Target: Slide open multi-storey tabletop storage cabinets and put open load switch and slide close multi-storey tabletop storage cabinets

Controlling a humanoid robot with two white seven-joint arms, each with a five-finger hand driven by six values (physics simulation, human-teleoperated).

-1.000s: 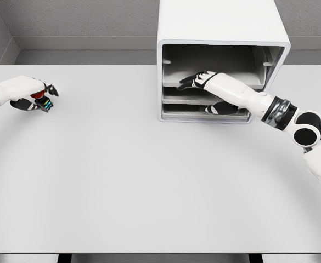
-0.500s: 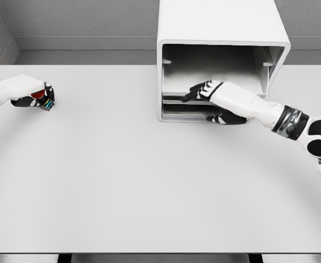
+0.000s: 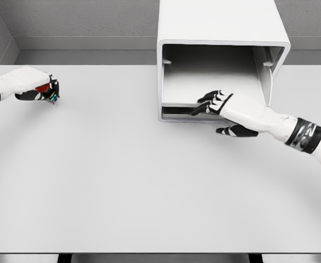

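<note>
The white multi-storey cabinet (image 3: 220, 22) stands at the back of the table, right of the middle, with its front open toward me. A grey drawer tray (image 3: 185, 90) sticks out slightly at its front lip. My right hand (image 3: 219, 112) grips that front edge, fingers on top and thumb underneath. Far to the left, my left hand (image 3: 35, 89) holds the load switch (image 3: 48, 93), a small red and black part with coloured terminals, just above the table.
The grey table (image 3: 122, 181) stretches wide between the two hands and toward its front edge. A grey wall runs behind the cabinet.
My right hand has drawn back out of the cabinet toward me, bringing the drawer tray forward with it. The left hand with the switch has risen slightly.
</note>
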